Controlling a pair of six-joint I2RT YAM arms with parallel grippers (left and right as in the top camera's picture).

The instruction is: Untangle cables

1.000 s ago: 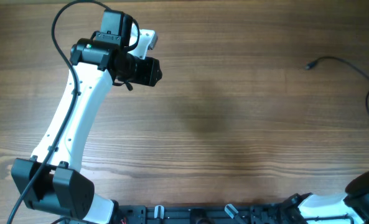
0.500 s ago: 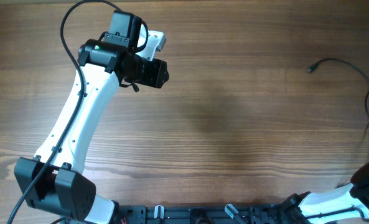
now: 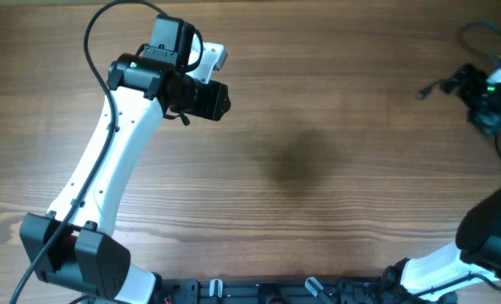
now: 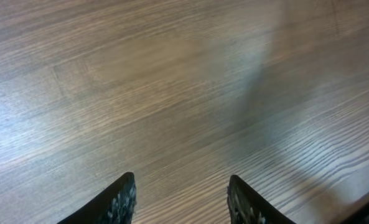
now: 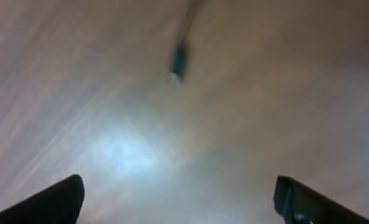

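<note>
Your thin dark cable plug (image 5: 177,61) runs lengthwise away from the wide-open right claw (image 5: 179,202), metal tip facing it; left claw (image 4: 181,199) sits parted, empty.

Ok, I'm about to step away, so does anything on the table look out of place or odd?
Nothing is spilled or broken. The cable lies at the far right edge of the table, partly hidden by the right arm. The left claw is open above bare wood, far from it.
</note>
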